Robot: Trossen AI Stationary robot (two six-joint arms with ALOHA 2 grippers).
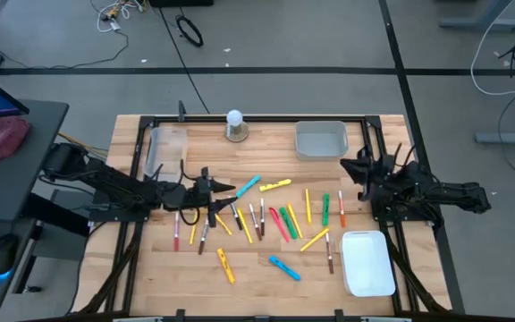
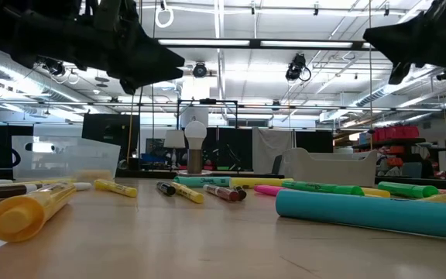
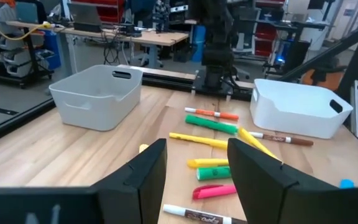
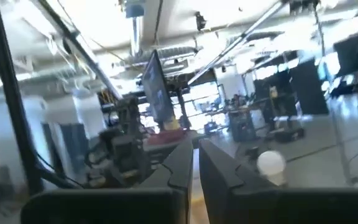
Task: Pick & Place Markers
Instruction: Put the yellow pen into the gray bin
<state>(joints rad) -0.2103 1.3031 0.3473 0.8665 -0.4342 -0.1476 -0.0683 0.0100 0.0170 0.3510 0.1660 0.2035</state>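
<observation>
Many markers [image 1: 266, 219] in yellow, green, light blue, pink, orange and brown lie flat and scattered across the middle of the wooden table. My left gripper [image 1: 226, 188] hovers open above their left end, pointing level toward the table's right side; its wrist view shows its fingers [image 3: 148, 168] apart, with a yellow marker [image 3: 197, 140], a green marker [image 3: 211, 124] and a pink marker [image 3: 213, 191] ahead on the table. My right gripper [image 1: 351, 165] waits shut at the right side, raised clear of the table, with nothing between its fingers [image 4: 182, 162].
A grey bin [image 1: 320, 140] stands at the back right, a white tray [image 1: 367, 262] at the near right and a clear tray [image 1: 168, 148] at the back left. A white ball on a round base [image 1: 235, 125] stands at the back middle. A black frame edges the table.
</observation>
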